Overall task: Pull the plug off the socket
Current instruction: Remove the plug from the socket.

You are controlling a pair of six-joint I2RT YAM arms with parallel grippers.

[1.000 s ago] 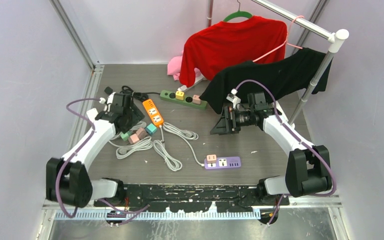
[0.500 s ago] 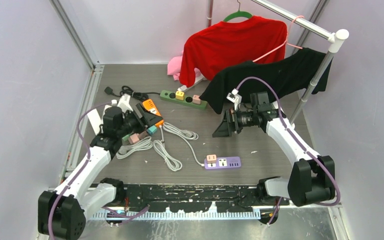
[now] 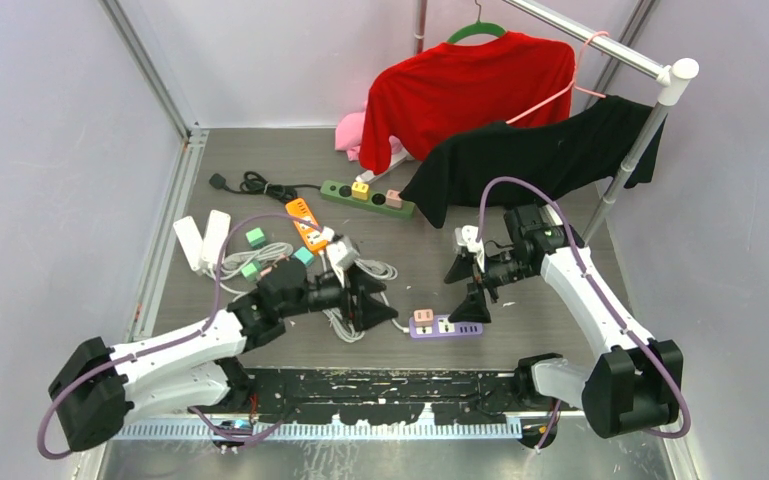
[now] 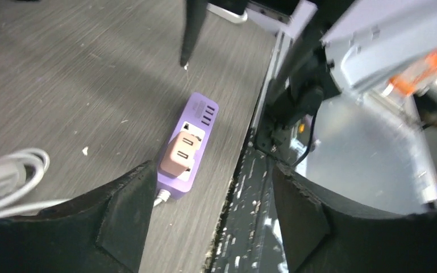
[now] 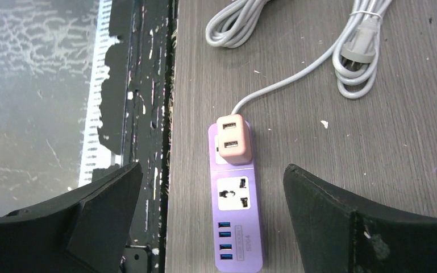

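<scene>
Grey wood-grain table (image 3: 550, 330), enclosed by pale lilac walls, carries the purple power strip (image 3: 450, 326) near the front edge, slightly right of centre and lying flat. The pink plug (image 3: 423, 316) is seated in the socket at the left end of this strip; it is fully inserted and no finger touches it. A grey cord (image 5: 295, 74) leaves the same end of the strip and runs to a coiled cable bundle (image 3: 340, 318) on the left. The left gripper (image 3: 378, 300) is well above the table just left of the strip, above the coiled cable, with its fingers spread apart and nothing between them; its wrist view shows the plug (image 4: 180, 153) and the strip (image 4: 188, 142) framed between the two separated fingers (image 4: 125, 216). The right gripper (image 3: 465, 288) hangs above the strip, pointing more sideways than down, with its jaws at full spread and holding nothing; its wrist view looks down on the plug (image 5: 234, 139) and the strip (image 5: 236, 216), both clear of the fingers (image 5: 341, 222). Farther back on the table are an orange power strip (image 3: 307, 222) and a green power strip (image 3: 365, 197). A red shirt (image 3: 470, 85) and a black shirt (image 3: 550, 150) hang from the rail (image 3: 600, 45) at the far right.
</scene>
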